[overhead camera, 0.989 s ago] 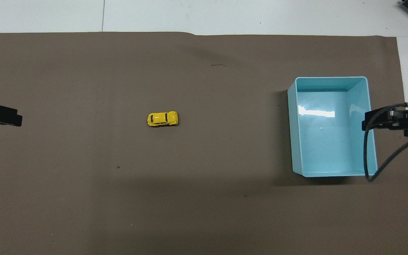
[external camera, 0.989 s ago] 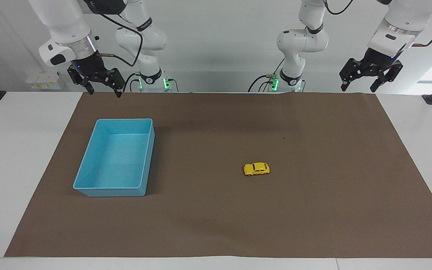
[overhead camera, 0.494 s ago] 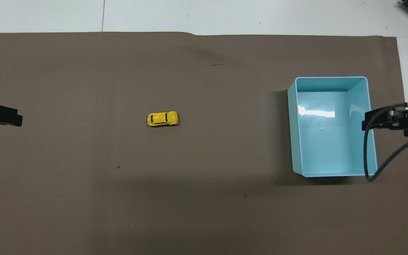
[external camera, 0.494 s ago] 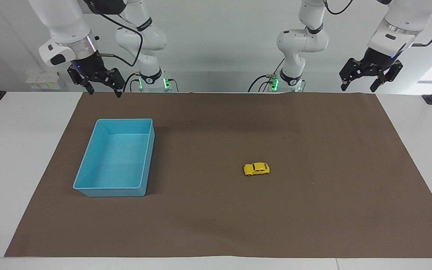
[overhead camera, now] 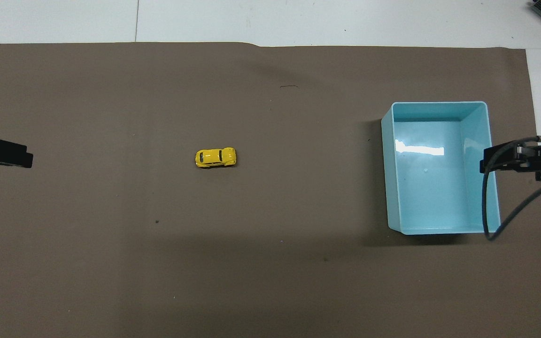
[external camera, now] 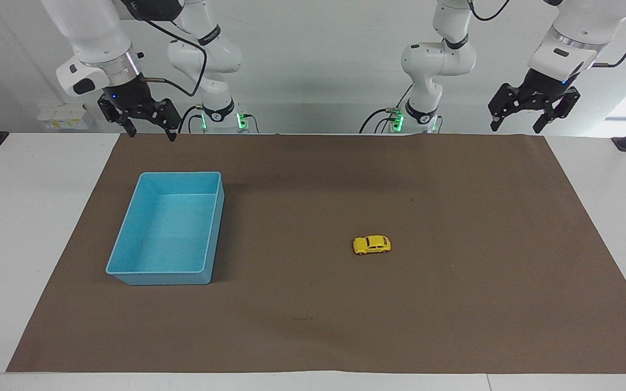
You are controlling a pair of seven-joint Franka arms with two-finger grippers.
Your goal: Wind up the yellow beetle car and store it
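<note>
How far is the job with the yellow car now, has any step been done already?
Nothing looks done yet. The yellow beetle car sits untouched on the brown mat, apart from the empty blue tray. Nothing is in hand: the left gripper and right gripper hang open and empty, high above the table. Grasping, winding and storing remain.

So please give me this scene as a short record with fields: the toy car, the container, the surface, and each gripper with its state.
car: small yellow beetle toy car, on its wheels on the mat, untouched, toward the left arm's end
container: light blue rectangular plastic tray, empty, toward the right arm's end, apart from the car
surface: brown paper mat on the white table
left gripper: open, empty, raised over the mat's left end in the overhead view
right gripper: open, empty, raised by the tray's right side in the overhead view
task state: car not yet picked up
</note>
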